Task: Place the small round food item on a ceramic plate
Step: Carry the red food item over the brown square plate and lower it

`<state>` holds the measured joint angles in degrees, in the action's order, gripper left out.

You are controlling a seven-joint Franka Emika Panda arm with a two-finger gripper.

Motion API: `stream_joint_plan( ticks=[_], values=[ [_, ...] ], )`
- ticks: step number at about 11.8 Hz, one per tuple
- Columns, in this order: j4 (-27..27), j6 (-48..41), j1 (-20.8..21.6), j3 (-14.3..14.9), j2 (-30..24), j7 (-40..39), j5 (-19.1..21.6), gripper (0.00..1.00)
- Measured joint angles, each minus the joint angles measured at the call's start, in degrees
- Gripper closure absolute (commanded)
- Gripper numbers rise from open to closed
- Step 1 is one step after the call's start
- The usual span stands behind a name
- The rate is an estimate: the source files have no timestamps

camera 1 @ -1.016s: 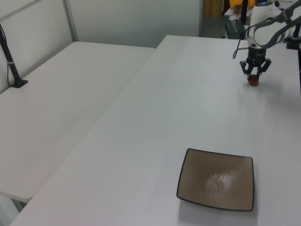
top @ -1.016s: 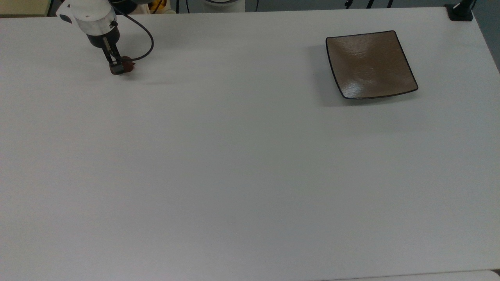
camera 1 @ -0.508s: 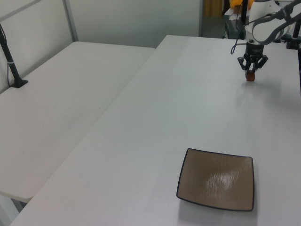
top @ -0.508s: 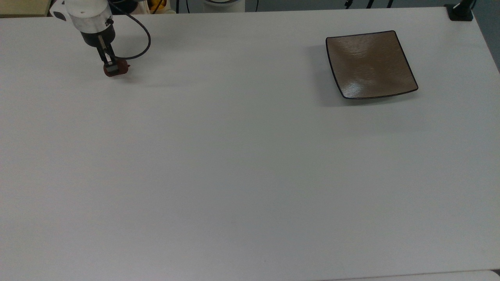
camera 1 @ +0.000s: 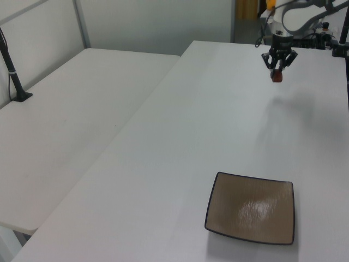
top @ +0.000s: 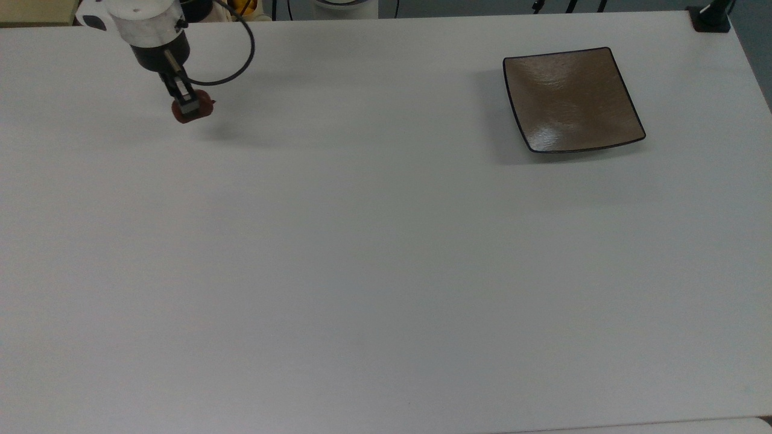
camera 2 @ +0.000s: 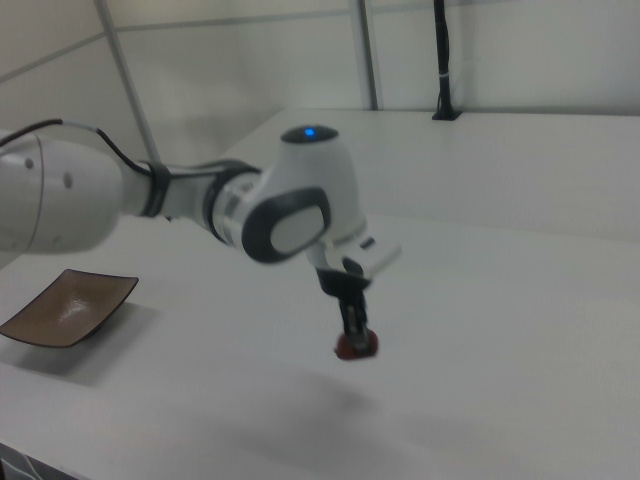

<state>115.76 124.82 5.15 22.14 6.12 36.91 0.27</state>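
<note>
The small round food item point(top: 196, 111) point(camera 1: 277, 77) point(camera 2: 357, 345), a dark red-brown lump, hangs above the white table with my gripper point(top: 188, 108) point(camera 1: 277, 71) point(camera 2: 353, 335) shut on it. Its shadow falls on the table below it in the right view. This is at the top view's far left, near the table's back edge. The ceramic plate point(top: 570, 99) point(camera 1: 251, 207) point(camera 2: 65, 305), square, glossy brown with a thin black rim, lies empty at the top view's upper right, far from the gripper.
A black cable point(top: 238, 54) loops from the wrist over the table. A black post base point(top: 711, 15) stands at the top view's top right corner. A second white table point(camera 1: 71, 109) adjoins on the left view's left.
The gripper has lifted the food item off the table and shifted slightly towards the top view's right; one second ago it was down at the table surface.
</note>
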Motion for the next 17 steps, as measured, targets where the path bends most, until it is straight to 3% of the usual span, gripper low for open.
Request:
stream_joint_plan(
  ticks=[2,7,14,17],
  values=[
    [-4.43,-5.68,0.59,-6.52,-0.25,3.87,1.17,0.74],
    [-4.97,-6.01,1.68,-21.75,-0.15,17.42,1.29,0.73],
    [-8.84,-5.89,6.23,-35.31,0.71,33.11,1.29,0.73],
    [-10.24,-1.35,7.36,-41.99,2.20,39.03,1.29,0.70]
  ],
)
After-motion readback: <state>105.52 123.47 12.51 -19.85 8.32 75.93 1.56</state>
